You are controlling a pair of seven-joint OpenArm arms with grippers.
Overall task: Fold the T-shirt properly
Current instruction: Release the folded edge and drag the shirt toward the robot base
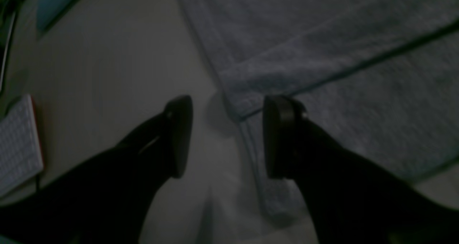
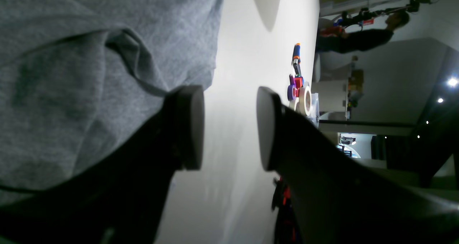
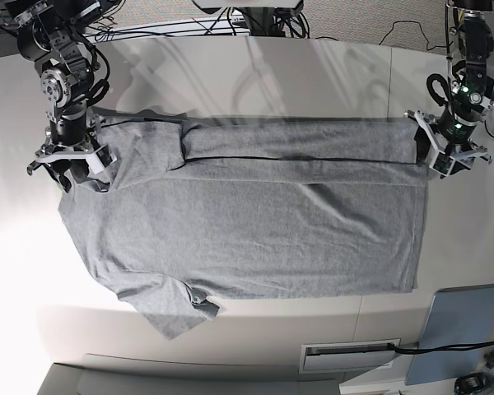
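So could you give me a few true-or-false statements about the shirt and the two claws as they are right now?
1. The heather-grey short-sleeved cotton T-shirt lies spread on the white table. True.
2. The far long edge of the shirt is folded over onto the body. True: a fold line runs across it.
3. The left gripper is clamped on the cloth. False: its jaws stand open at the shirt's folded corner.
4. The right gripper is shut. False: bare table shows between its open pads.
5. Both sleeves are folded in. False: the near sleeve sticks out.
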